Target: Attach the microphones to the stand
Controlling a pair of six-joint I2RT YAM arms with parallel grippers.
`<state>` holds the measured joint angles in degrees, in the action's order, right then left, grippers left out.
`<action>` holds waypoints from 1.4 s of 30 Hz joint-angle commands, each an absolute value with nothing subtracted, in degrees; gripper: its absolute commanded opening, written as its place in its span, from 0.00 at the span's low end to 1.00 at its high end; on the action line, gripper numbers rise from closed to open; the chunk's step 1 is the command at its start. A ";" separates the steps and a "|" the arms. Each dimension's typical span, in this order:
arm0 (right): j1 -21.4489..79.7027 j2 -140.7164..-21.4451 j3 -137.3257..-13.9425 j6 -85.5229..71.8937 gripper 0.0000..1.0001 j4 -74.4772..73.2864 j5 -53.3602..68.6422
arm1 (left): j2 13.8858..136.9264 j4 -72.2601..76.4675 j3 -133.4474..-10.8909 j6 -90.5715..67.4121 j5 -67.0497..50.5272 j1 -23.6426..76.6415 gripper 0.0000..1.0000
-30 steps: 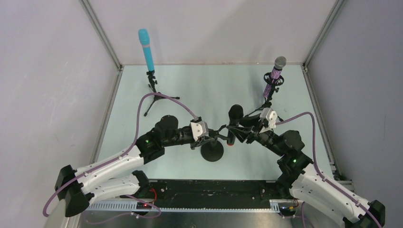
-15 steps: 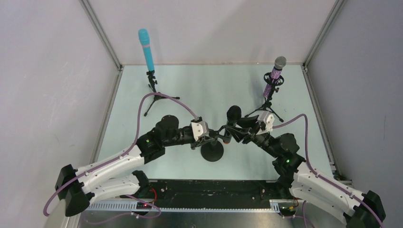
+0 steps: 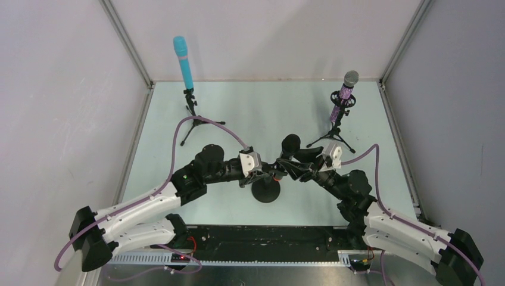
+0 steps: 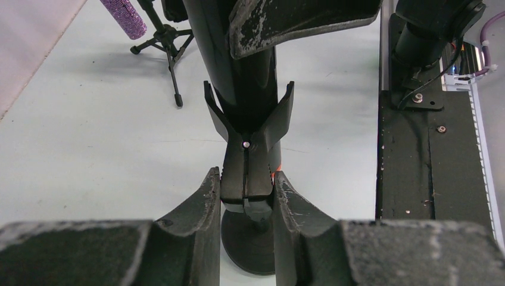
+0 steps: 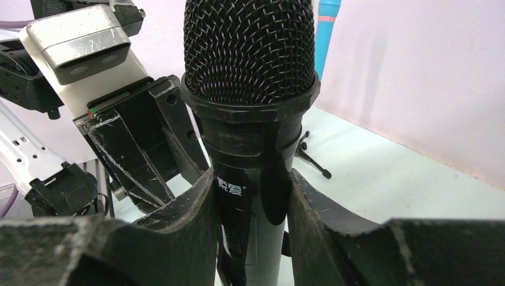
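Observation:
The black microphone (image 3: 290, 143) stands nearly upright over the round-based black stand (image 3: 265, 190) at the table's middle. My right gripper (image 5: 251, 179) is shut on its glossy body below the mesh head (image 5: 250, 59). In the left wrist view the microphone's body (image 4: 238, 53) sits between the forked prongs of the stand's clip (image 4: 247, 128), and a bit of orange end (image 4: 273, 174) shows beside the clip's stem. My left gripper (image 4: 246, 179) is shut on that stem, above the base (image 4: 250, 244). The light blue microphone (image 3: 183, 61) and the purple glitter microphone (image 3: 344, 98) stand in tripod stands.
The blue microphone's tripod (image 3: 192, 122) stands at the back left, with the left arm's purple cable (image 3: 202, 121) looping by it. The purple one's tripod (image 3: 333, 138) stands at the back right, just behind the right wrist. A black rail (image 3: 262, 238) runs along the near edge.
My right arm has shifted slightly left, carrying the black microphone's lower end toward the clip. The left gripper has stayed on the stand.

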<state>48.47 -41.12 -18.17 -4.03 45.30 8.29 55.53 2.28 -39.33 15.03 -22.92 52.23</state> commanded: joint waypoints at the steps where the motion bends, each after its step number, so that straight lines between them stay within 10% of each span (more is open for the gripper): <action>1: 50.12 -42.14 -18.21 -4.17 0.00 53.25 6.52 | 54.88 3.85 -40.47 15.46 -23.82 52.24 0.00; 18: 52.07 -44.28 -17.20 -3.68 0.00 56.30 3.94 | 54.29 3.96 -40.14 15.68 -22.97 52.26 0.02; 28: 52.13 -44.53 -16.92 -3.44 0.00 56.41 3.57 | 55.35 3.96 -40.88 15.97 -23.02 52.21 0.95; 42: 52.29 -45.25 -17.54 -4.04 0.12 57.13 3.94 | 54.48 3.95 -40.71 16.34 -21.26 52.21 1.00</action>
